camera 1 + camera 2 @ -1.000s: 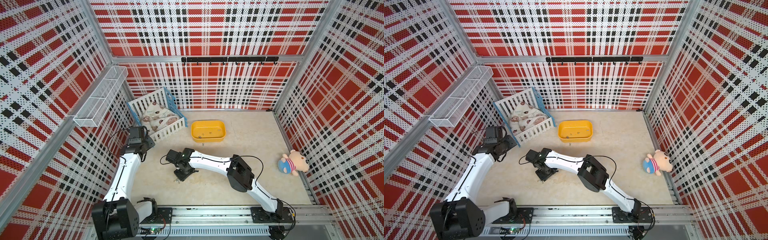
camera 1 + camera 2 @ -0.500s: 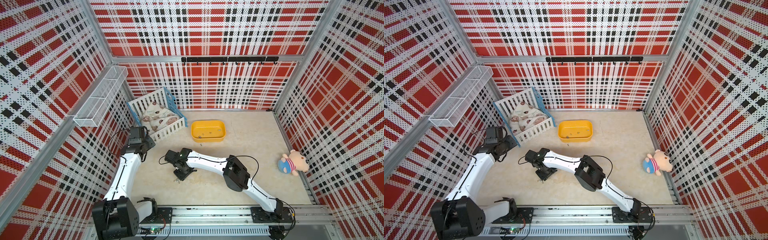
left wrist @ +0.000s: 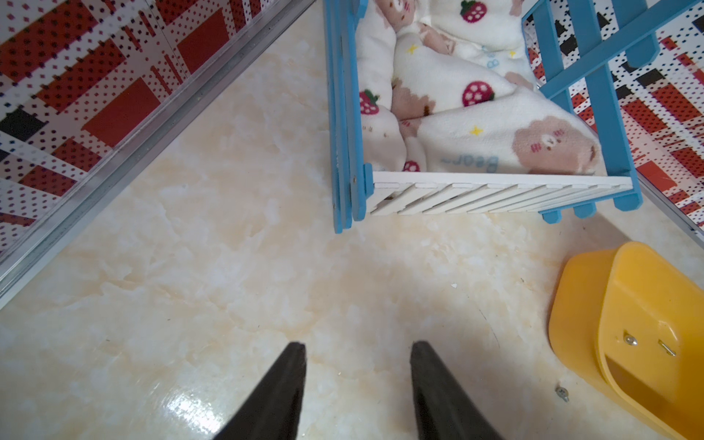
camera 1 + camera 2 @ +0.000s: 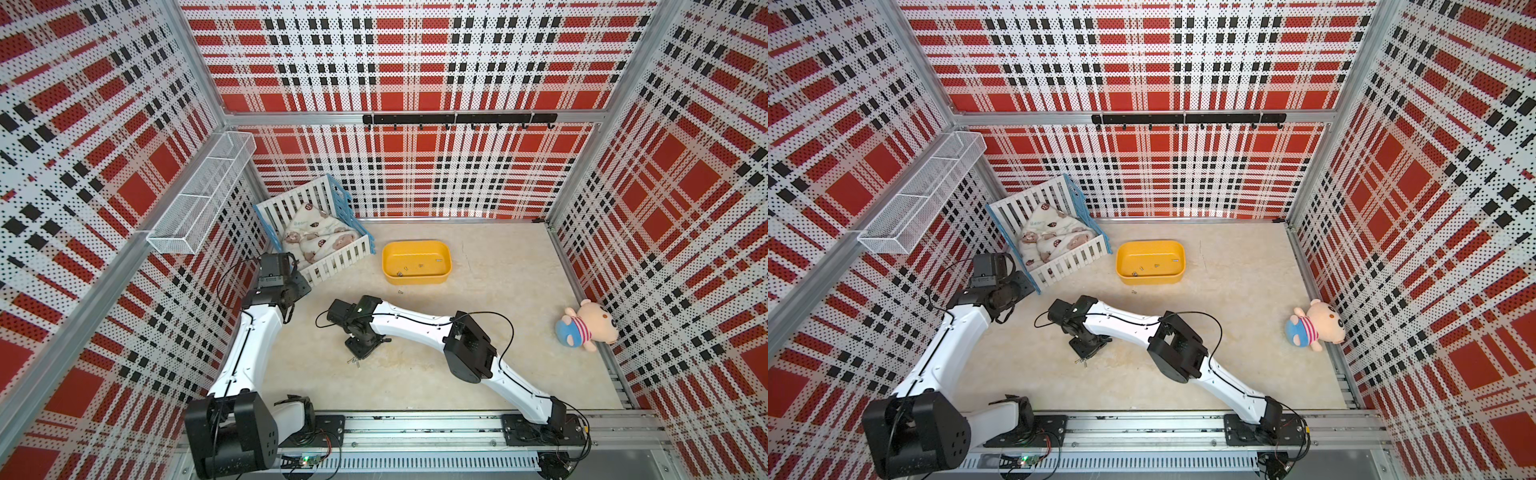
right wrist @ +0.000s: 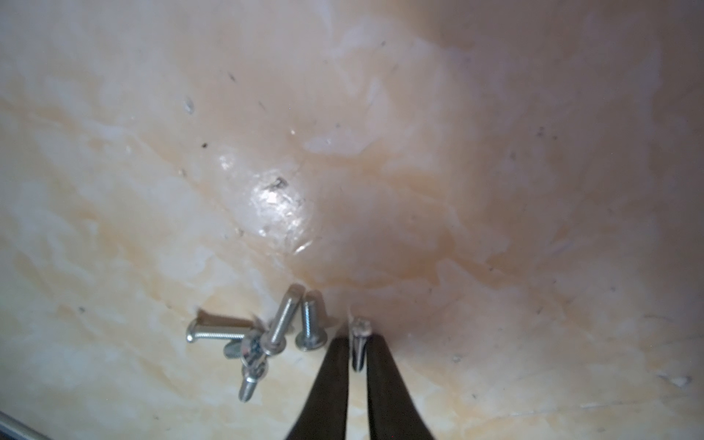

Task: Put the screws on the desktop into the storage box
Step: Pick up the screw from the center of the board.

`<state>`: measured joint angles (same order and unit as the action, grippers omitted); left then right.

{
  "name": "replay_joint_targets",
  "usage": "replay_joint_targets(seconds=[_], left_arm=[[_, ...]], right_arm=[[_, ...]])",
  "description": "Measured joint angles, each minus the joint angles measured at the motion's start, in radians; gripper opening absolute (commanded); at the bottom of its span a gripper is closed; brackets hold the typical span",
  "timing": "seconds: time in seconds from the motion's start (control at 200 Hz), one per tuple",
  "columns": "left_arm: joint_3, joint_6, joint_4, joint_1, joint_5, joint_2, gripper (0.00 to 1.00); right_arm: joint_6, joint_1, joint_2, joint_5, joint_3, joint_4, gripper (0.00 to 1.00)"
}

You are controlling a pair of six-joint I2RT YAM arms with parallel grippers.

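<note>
A few screws (image 4: 420, 265) are lying in the box (image 4: 415, 279), the right hand (image 5: 358, 338) is grasping a screw (image 5: 360, 328) beside a pile (image 5: 280, 324) on the worktop (image 5: 495, 190), and the left hand (image 3: 358, 344) is idling released

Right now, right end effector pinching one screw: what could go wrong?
The pinched screw sits at the very tips of the right end effector; it may slip on lifting.
The screw pile beside it could get scattered.
The stray screw outside the storage box may be missed.
</note>
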<state>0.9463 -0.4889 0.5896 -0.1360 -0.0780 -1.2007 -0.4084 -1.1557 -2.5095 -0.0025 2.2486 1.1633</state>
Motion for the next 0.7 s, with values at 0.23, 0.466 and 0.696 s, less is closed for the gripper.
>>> replay_joint_targets(seconds=[0.23,0.466,0.696], left_arm=[[-0.012,0.000,-0.006,0.000,0.000,0.000,0.51],[-0.013,0.000,-0.007,0.000,0.001,0.000,0.51],[-0.018,-0.001,-0.010,0.000,0.009,0.003,0.51]], right_arm=[[-0.004,0.000,0.004,0.003,-0.011,-0.008,0.01],[-0.031,0.018,0.066,0.028,-0.111,-0.039,0.00],[-0.053,0.121,0.198,0.072,-0.231,-0.054,0.00]])
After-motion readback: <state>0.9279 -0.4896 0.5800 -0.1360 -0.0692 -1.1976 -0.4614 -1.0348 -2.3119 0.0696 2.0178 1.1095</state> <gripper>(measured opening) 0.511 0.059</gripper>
